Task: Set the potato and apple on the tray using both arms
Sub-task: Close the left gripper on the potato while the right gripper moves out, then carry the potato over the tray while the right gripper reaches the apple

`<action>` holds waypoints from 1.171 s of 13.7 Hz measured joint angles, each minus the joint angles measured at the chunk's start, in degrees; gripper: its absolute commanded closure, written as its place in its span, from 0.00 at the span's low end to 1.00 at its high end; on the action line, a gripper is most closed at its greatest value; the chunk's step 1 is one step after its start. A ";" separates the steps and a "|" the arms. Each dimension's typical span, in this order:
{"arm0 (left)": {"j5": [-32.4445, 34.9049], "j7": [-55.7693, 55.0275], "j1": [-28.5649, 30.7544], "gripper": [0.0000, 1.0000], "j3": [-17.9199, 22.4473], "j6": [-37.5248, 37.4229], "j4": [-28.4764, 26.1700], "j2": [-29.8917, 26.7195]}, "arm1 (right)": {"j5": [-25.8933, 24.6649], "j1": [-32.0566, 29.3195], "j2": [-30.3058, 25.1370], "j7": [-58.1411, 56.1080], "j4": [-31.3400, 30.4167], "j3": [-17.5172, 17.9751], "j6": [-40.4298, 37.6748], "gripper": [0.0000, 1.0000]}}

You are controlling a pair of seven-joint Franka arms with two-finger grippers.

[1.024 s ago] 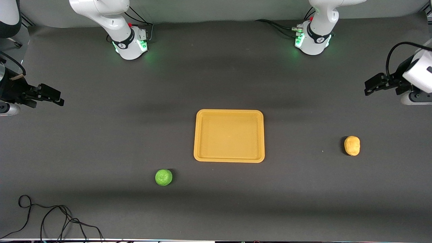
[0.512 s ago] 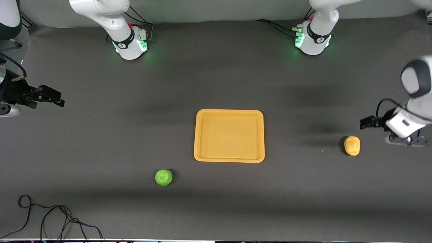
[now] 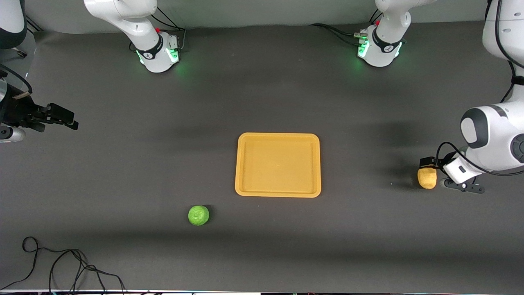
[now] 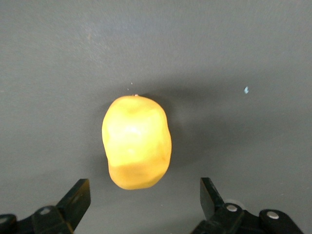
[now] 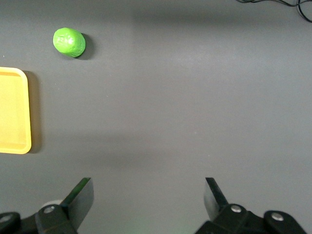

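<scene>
Left gripper (image 4: 141, 207) over potato (image 4: 137, 142)

We cannot read any words, numbers or signs here. The small dark marks on the two white robot arm bases (image 3: 157, 53) are too tiny to make out.

A loose black cable (image 3: 61, 266) lies coiled on the dark grey table (image 3: 123, 164) at about seven o'clock, near the edge closest to the front camera.

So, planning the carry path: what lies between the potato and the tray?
Only bare table between potato and tray, seen in the front view.
</scene>
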 measured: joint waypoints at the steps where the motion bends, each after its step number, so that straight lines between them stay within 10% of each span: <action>1: -0.02 0.69 0.42 0.03 0.03 -0.13 0.08 0.88 | 0.00 0.00 0.01 0.00 0.00 0.00 0.05 0.00; 3: -0.14 1.30 0.82 0.12 0.01 -0.12 0.81 2.26 | 0.00 0.07 0.15 0.00 0.06 0.05 0.22 0.00; 8: -0.16 1.32 0.71 0.87 -0.61 -0.91 4.67 4.76 | 0.04 5.26 2.58 3.20 0.81 0.55 2.67 0.00; 16: -3.94 -9.01 -0.83 1.00 -1.87 -24.92 17.05 1.11 | 0.04 12.85 6.22 10.93 1.81 0.85 8.03 0.00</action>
